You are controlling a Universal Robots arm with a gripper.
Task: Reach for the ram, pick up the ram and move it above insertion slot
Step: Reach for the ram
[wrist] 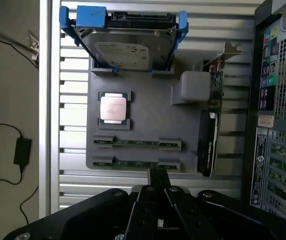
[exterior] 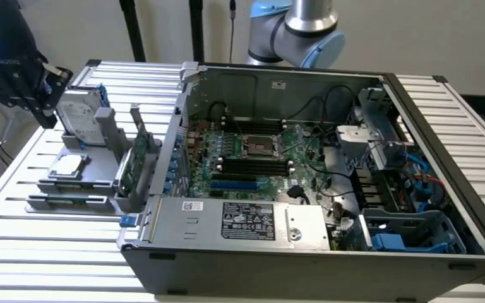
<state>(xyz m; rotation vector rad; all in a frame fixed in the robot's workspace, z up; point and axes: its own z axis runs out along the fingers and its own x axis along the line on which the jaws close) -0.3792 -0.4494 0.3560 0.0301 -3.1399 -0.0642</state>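
Overhead, closed gripper [wrist: 157,174] near the ram [wrist: 133,163] in gray holder [wrist: 147,117].

Hard drive [wrist: 130,50], processor [wrist: 114,107] and expansion card [wrist: 208,135] sit in a grey holder [wrist: 152,125] beside the open computer case [exterior: 251,227].

Slatted alu table [exterior: 48,252] spanning fg, ribs catching bright light, glaring at exterior view's left. Pale plain wall [exterior: 444,38] running behind. Black poles [exterior: 131,28] standing upright in bkgd, exterior view's left. Beige floor [wrist: 8,100] showing beside table edge. Thin black cable [wrist: 8,39] trailing across it, power brick [wrist: 22,151] lying nearby.
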